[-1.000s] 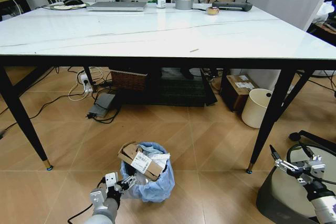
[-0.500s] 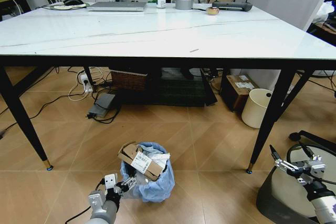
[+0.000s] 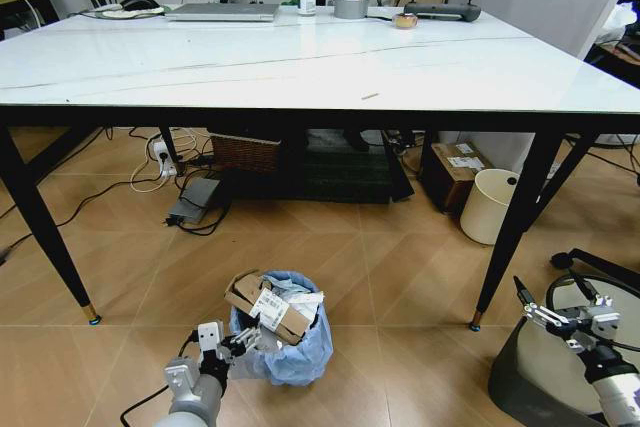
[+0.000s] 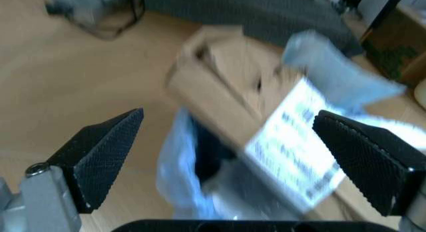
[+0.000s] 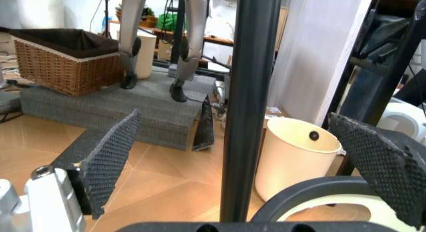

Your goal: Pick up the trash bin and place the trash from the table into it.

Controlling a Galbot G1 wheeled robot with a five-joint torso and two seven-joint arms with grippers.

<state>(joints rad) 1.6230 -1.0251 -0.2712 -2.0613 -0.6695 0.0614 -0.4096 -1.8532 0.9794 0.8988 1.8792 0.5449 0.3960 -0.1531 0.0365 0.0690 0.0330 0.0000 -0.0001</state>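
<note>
Low in the head view, a small round blue-bagged trash bin (image 3: 285, 342) holding a torn brown cardboard box (image 3: 268, 306) is flanked by the wide-spread left hand (image 3: 232, 347). The right hand (image 3: 550, 308), spread wide, is held lower right.

Bright, even light; left wrist view blurred

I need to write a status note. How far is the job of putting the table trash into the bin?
Mostly done, it seems: the cardboard box and white papers sit in the blue-lined trash bin on the floor. In hand: the left gripper, open, is at the bin's side. The right gripper waits open, low at the robot's right. Left: a small scrap lies on the table.
</note>
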